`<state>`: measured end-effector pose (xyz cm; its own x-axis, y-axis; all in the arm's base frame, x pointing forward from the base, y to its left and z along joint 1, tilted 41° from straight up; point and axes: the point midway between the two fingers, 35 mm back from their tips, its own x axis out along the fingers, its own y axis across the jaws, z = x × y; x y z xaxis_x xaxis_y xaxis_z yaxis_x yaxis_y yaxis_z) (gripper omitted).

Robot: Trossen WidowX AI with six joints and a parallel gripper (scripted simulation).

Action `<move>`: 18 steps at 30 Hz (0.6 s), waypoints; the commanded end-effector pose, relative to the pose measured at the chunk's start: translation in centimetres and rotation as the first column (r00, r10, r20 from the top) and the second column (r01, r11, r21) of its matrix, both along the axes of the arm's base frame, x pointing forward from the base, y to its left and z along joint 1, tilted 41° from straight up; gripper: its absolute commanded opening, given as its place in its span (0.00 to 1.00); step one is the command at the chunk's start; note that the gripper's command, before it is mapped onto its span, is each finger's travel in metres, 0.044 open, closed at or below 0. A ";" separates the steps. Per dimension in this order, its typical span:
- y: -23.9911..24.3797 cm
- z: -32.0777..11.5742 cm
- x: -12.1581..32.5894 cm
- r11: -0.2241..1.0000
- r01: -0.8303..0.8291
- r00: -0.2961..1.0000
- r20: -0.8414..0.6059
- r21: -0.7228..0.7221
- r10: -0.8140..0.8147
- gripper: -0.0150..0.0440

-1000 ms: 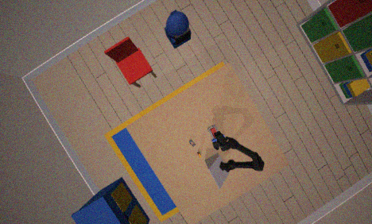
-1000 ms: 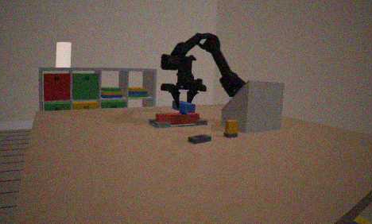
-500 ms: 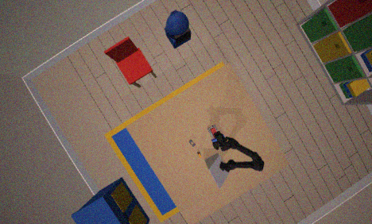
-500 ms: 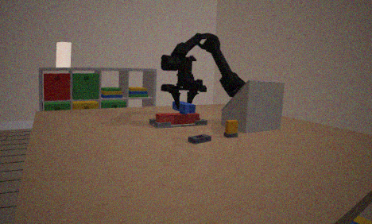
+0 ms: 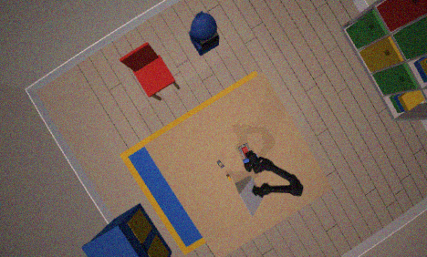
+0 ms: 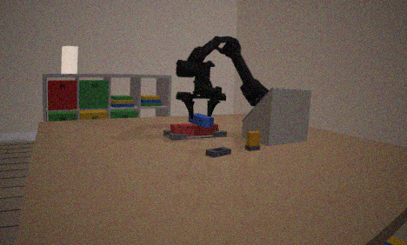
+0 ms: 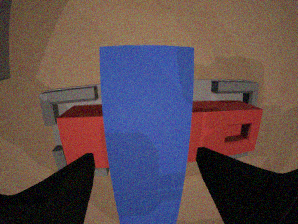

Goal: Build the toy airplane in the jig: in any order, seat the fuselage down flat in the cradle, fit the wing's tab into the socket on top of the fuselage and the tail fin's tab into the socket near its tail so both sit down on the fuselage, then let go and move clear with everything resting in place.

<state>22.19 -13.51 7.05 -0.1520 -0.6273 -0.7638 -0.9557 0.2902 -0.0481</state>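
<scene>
The red block fuselage lies in the grey cradle; the blue slab wing sits across it, seemingly seated. The black fingers stand wide, gripping nothing. The yellow fin remains, upright on the counter.

The fuselage is red; the wing across it is plain blue; the cradle around the fuselage is grey; the gripper above the fuselage is black. Near the fuselage, the fin is orange-yellow, its holder dark grey; the small block near the fuselage is dark grey too; the big block beyond the fin from the fuselage is pale grey; the table beneath the fuselage is tan; well apart from the fuselage, the chair is red and the floor brownish with dark lines.
</scene>
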 end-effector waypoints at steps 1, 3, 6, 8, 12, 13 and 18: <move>0.0 0.0 0.0 1.000 0.000 1.000 0.002 -0.001 0.000 1.00; 0.0 0.0 0.0 1.000 0.000 1.000 0.002 -0.001 0.000 1.00; 0.0 0.0 0.0 1.000 0.000 1.000 0.002 -0.001 0.000 1.00; 0.0 0.0 0.0 1.000 0.000 1.000 0.002 -0.001 0.000 1.00; 0.6 0.7 0.3 1.000 0.000 1.000 0.002 0.001 0.000 1.00; 1.3 1.5 0.6 1.000 -0.001 1.000 0.002 0.003 0.001 1.00; 5.2 6.2 1.4 1.000 -0.004 1.000 -0.007 0.000 0.004 1.00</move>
